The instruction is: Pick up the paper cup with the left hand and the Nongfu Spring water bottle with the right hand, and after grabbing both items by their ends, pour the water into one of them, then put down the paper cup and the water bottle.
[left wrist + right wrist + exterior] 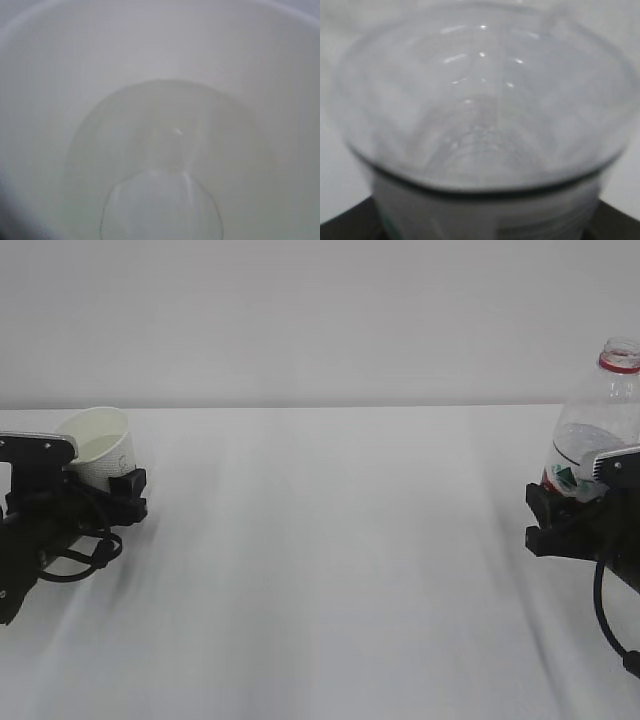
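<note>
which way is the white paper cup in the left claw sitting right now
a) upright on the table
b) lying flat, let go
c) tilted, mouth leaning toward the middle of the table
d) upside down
c: the white tapered paper cup is clamped in the left claw and leans, showing its open mouth and inner wall.

A white table [330, 570] runs back to a pale wall [320, 310], with the cup and bottle near its left and right edges
</note>
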Controlling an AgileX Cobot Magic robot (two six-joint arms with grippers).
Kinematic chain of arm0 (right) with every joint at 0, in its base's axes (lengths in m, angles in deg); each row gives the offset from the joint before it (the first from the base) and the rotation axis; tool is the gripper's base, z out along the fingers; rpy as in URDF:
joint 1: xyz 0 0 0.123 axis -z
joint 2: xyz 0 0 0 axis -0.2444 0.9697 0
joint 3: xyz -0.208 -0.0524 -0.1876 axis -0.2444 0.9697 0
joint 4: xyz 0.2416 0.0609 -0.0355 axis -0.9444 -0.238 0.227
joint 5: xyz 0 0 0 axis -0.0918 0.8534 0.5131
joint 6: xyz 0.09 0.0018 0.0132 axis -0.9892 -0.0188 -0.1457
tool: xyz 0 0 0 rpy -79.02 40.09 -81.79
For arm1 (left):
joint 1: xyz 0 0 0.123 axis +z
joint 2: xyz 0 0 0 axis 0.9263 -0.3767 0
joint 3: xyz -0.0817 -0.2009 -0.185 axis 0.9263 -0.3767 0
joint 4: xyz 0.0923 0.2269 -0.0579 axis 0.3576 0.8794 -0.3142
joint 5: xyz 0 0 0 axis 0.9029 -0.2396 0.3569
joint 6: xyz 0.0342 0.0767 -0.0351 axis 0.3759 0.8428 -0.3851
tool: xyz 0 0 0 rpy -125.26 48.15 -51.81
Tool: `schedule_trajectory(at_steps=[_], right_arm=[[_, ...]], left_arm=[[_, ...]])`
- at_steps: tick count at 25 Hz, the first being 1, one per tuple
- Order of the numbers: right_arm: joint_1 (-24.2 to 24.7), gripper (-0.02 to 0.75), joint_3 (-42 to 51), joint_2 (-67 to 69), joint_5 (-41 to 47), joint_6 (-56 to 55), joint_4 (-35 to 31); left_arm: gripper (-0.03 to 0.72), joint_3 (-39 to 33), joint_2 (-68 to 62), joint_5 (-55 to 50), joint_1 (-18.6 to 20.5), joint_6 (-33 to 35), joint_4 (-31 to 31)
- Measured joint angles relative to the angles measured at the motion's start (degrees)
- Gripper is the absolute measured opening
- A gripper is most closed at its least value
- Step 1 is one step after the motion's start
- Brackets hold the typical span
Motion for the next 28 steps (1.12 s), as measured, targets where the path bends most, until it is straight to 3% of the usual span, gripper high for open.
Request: schedule_trajectory(at_steps=[8,20,28], right_arm=[[0.0,0.449,0.0,0.0,0.0,0.0,-0.1],[0.0,0.449,0.0,0.0,0.0,-0.1,-0.1],[0.0,0.449,0.0,0.0,0.0,-1.0,-0.1]], left_arm=[[0.684,0.1,-0.1,0.6,0.0,-3.1,0.1],[0.685,0.1,0.2,0.6,0.0,-2.3,0.2],[0.678,-4.0,1.8,0.9,0.0,-1.4,0.3]])
